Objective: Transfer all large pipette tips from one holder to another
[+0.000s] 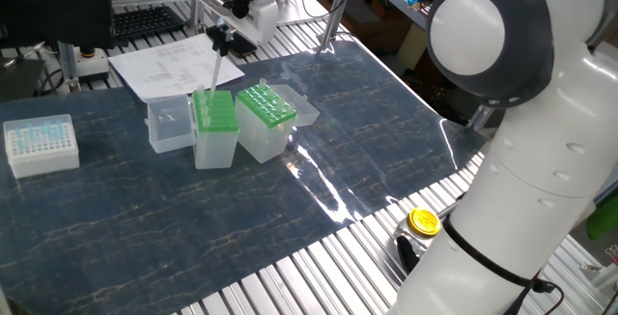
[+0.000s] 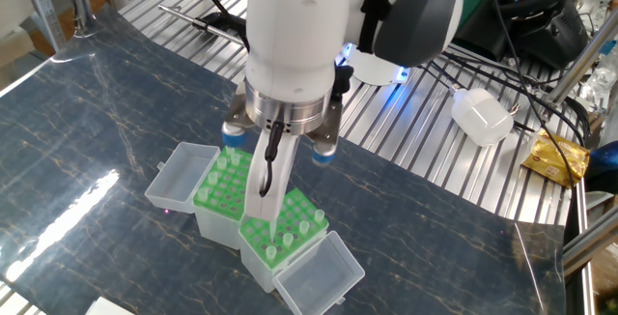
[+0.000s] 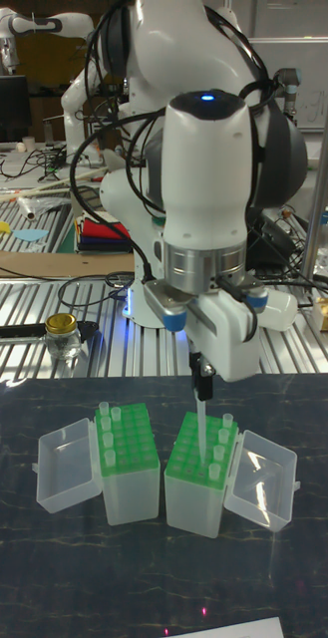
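My gripper (image 1: pixel 220 37) is shut on one large pipette tip (image 1: pixel 214 69), a thin whitish cone hanging point down (image 3: pixel 198 419). The tip's lower end is at the green rack top of the narrower, taller box (image 1: pixel 214 127), (image 3: pixel 193 493), (image 2: pixel 285 243). That box holds a few tips along one edge (image 3: pixel 221 439). Right beside it stands the wider green-topped holder (image 1: pixel 266 112), (image 3: pixel 129 478), (image 2: pixel 222 185), with a column of tips (image 3: pixel 106 424) at its far side. In the other fixed view the held tip shows below the white gripper body.
Both green boxes have clear lids hinged open outward (image 3: pixel 64 464), (image 3: pixel 263 483). A white box of pale-blue tips (image 1: pixel 41 144) sits at the mat's left end. Papers (image 1: pixel 174 64) lie behind the boxes. A yellow-capped jar (image 1: pixel 423 221) stands near the robot base.
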Robot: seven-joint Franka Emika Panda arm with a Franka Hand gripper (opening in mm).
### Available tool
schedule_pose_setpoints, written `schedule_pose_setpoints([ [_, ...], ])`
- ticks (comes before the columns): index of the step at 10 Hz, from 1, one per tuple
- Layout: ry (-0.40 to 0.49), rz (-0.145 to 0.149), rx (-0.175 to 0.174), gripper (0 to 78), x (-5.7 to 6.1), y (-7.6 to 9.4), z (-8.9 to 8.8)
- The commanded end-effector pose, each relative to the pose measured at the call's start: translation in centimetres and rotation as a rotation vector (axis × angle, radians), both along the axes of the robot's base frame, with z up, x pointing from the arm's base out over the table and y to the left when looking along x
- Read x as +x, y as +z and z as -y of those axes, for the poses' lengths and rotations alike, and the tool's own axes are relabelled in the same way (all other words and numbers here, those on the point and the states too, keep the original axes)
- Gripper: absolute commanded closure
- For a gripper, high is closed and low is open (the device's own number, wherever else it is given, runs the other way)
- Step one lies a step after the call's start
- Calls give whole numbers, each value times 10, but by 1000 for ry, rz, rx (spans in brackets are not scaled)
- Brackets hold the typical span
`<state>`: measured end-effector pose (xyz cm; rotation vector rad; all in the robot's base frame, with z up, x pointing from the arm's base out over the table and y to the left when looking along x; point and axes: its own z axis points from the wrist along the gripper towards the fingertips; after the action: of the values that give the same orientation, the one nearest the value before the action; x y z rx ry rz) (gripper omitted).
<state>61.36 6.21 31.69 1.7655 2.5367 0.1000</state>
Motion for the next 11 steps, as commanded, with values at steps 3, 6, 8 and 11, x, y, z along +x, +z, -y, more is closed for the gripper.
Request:
schedule_pose_setpoints([
  [3, -38, 1, -17, 764, 4, -13, -8],
  [6, -43, 0, -3, 2, 5, -13, -8],
  [8, -43, 0, -3, 2, 5, -13, -8],
  [11, -43, 0, -3, 2, 5, -13, -8],
])
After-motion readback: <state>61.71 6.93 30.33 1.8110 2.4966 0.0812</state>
